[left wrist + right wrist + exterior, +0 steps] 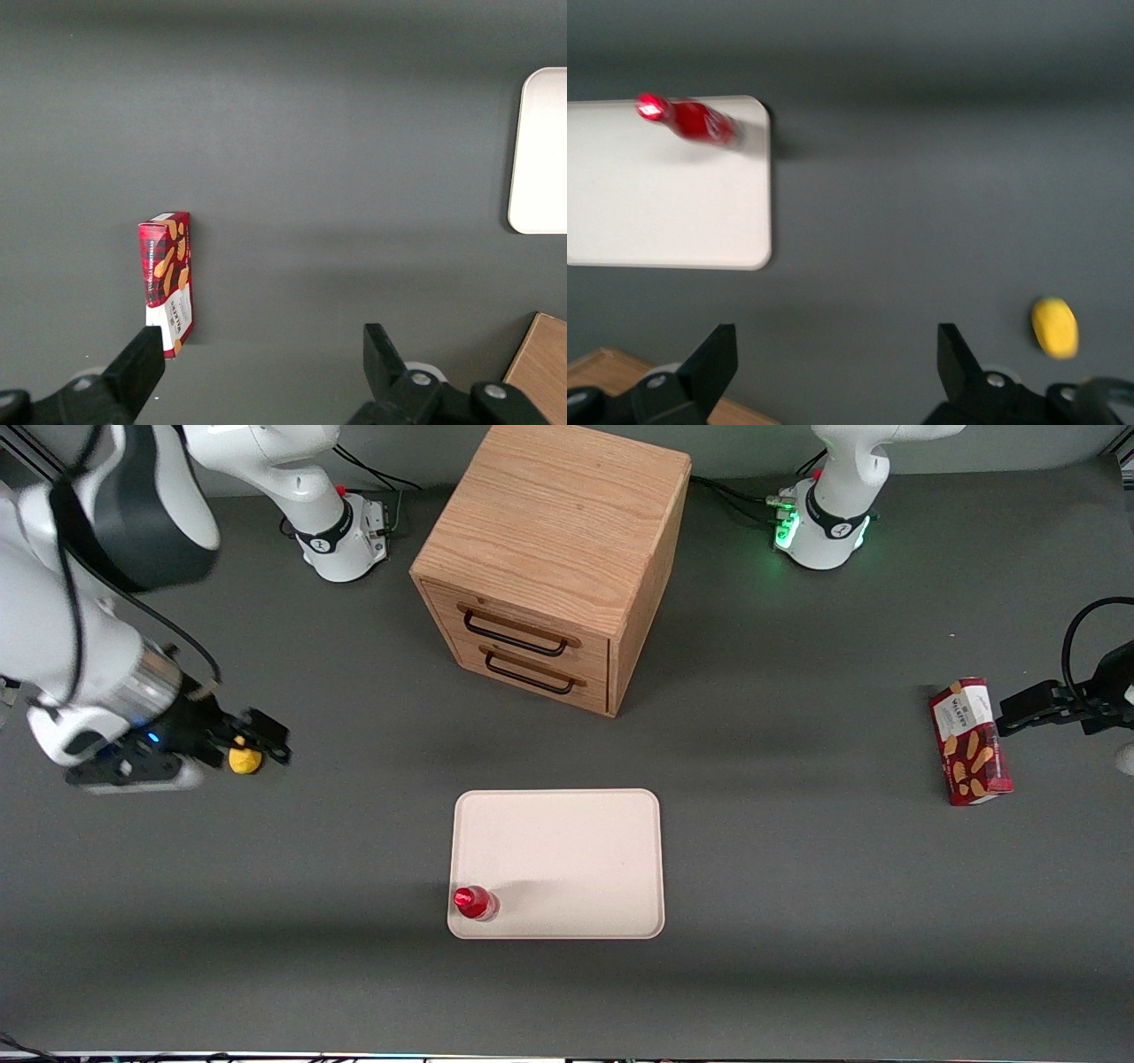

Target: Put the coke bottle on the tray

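The coke bottle [476,903], small with a red cap and red label, stands upright on the tray [567,850], in the tray's corner nearest the front camera on the working arm's side. It also shows in the right wrist view [691,119] on the tray [664,204]. My gripper [257,746] is open and empty, well away from the tray toward the working arm's end of the table, raised above the grey surface next to the yellow lump [244,761]. Its fingers [716,359] are spread wide with nothing between them.
A wooden drawer cabinet [554,558] with two black handles stands farther from the front camera than the tray. A red biscuit box [970,741] lies toward the parked arm's end. The yellow lump also shows in the right wrist view [1055,327].
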Tool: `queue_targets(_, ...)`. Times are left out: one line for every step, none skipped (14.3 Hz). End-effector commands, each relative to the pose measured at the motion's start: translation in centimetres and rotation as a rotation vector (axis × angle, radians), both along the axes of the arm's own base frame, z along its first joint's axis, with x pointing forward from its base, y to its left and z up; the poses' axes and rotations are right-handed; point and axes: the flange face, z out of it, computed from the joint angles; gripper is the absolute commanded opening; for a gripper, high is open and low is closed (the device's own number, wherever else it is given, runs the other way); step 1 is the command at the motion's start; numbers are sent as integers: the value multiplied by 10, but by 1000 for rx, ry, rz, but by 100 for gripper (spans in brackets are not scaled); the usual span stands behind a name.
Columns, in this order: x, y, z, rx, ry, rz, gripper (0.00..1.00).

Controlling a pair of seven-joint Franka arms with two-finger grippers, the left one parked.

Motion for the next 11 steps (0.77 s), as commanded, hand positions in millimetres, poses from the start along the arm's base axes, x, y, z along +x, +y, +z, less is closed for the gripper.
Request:
queue_targets(-43, -45, 7, 26, 72, -71, 100)
queue_targets(-54, -54, 21, 27, 74, -64, 100)
queue_targets(-63, -57, 33, 18, 66, -28, 100)
queue_targets(-68, -61, 39, -25, 83, -19, 100)
queue_targets(-70, -64, 46, -47, 91, -15, 100)
queue_targets(-69, -65, 50, -53, 88, -14, 100)
queue_targets(-65, -64, 54, -58, 80, -21, 100)
queue_targets(-58, -63, 64, -61, 57, -25, 100)
queue_targets(-49, -63, 68, -77, 45, -37, 100)
queue_targets(-46, -63, 70, -77, 41, -75, 100)
queue_targets(-46, -62, 71, -73, 41, -121, 100)
